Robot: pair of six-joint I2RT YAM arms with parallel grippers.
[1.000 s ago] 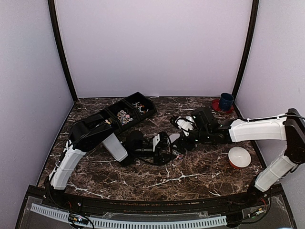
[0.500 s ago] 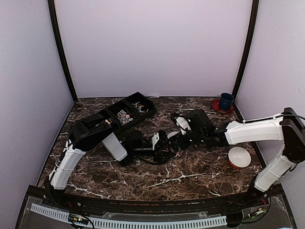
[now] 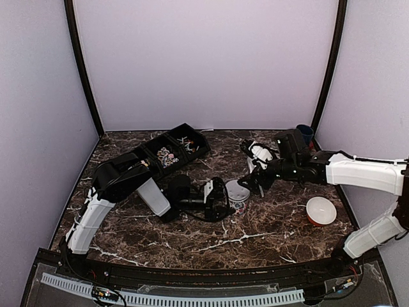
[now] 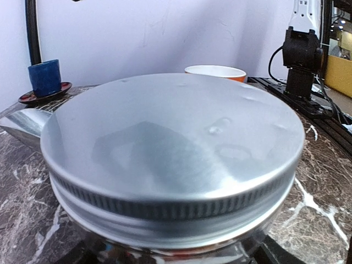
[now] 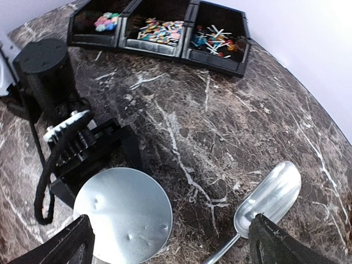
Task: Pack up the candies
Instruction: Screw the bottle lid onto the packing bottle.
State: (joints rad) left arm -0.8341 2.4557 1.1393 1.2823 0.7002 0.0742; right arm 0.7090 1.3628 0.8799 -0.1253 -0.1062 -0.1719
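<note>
The candies lie in the compartments of the black tray (image 3: 192, 132): pastel ones (image 5: 107, 21), mixed coloured ones (image 5: 159, 28) and stick pieces (image 5: 217, 39). My left gripper (image 3: 228, 199) is shut on the small clear jar (image 3: 239, 190) at mid-table. In the left wrist view its silver lid (image 4: 170, 143) fills the frame. The lid (image 5: 124, 212) sits flat on the jar. My right gripper (image 3: 257, 181) hangs just right of the jar, open and holding nothing, with its fingertips (image 5: 82, 242) on either side of the lid's edge and bare table.
A metal scoop (image 5: 269, 192) lies on the marble right of the jar. A white bowl with an orange outside (image 3: 321, 210) stands at the right. A blue cup on a red saucer (image 3: 303, 135) is in the back right corner.
My right gripper reached in over the jar, then drew back to the right and opened wider, leaving the lid on the jar. The left arm has not moved.
</note>
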